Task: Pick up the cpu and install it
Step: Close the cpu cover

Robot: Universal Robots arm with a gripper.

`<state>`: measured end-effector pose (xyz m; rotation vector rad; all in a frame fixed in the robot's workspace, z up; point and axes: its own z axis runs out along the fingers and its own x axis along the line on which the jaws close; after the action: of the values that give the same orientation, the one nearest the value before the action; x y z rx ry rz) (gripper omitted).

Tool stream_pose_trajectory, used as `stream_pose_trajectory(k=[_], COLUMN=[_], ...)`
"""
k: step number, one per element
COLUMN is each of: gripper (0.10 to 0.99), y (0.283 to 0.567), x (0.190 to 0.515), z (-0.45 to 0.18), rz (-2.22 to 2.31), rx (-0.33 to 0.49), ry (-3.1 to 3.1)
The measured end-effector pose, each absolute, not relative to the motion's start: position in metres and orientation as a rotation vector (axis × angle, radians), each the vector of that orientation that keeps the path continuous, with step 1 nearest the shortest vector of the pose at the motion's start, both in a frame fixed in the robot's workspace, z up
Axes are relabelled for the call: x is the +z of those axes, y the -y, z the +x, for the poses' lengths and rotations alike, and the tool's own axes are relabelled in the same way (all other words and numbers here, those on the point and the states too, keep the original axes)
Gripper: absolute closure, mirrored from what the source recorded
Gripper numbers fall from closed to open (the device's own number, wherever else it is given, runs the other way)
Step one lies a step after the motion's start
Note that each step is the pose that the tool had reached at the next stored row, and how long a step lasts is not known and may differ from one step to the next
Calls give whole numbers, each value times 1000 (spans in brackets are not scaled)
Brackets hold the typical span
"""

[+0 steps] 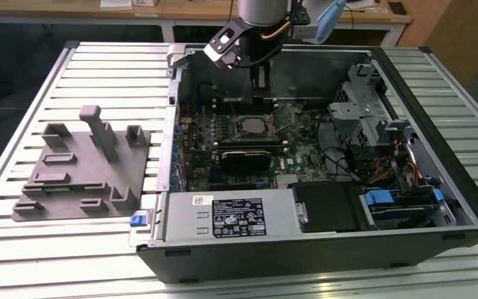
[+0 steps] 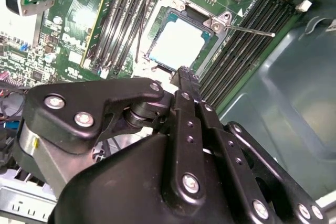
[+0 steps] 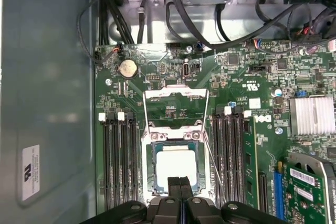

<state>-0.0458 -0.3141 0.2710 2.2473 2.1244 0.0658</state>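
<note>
The cpu point(image 3: 176, 163), a pale silver-grey square chip, lies flat inside the dark socket frame point(image 3: 148, 167) on the green motherboard, seen too as the cpu point(image 2: 178, 43) and the cpu point(image 1: 251, 126). The socket's load plate point(image 3: 176, 103) is flipped open and its wire lever point(image 2: 252, 31) stands released. My gripper point(image 3: 180, 182) hovers above the chip's edge, apart from it, with its two black fingers pressed together and nothing between them. In the exterior view the gripper point(image 1: 261, 78) hangs over the rear of the open computer case, above the socket.
A grey plastic tray point(image 1: 81, 168) with upright blocks lies at the exterior view's left of the case. In the case are a power supply point(image 1: 231, 215), a drive cage point(image 1: 363, 106), loose cables point(image 3: 210, 30), memory slots point(image 3: 118, 161) beside the socket, and an expansion card point(image 3: 310, 192).
</note>
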Motion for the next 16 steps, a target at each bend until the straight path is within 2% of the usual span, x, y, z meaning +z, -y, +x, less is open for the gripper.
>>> stream_pose_trajectory(k=[16], gripper=[980], y=[314], x=[289], z=[-46], rz=[2248], rx=[67], ry=[-2125])
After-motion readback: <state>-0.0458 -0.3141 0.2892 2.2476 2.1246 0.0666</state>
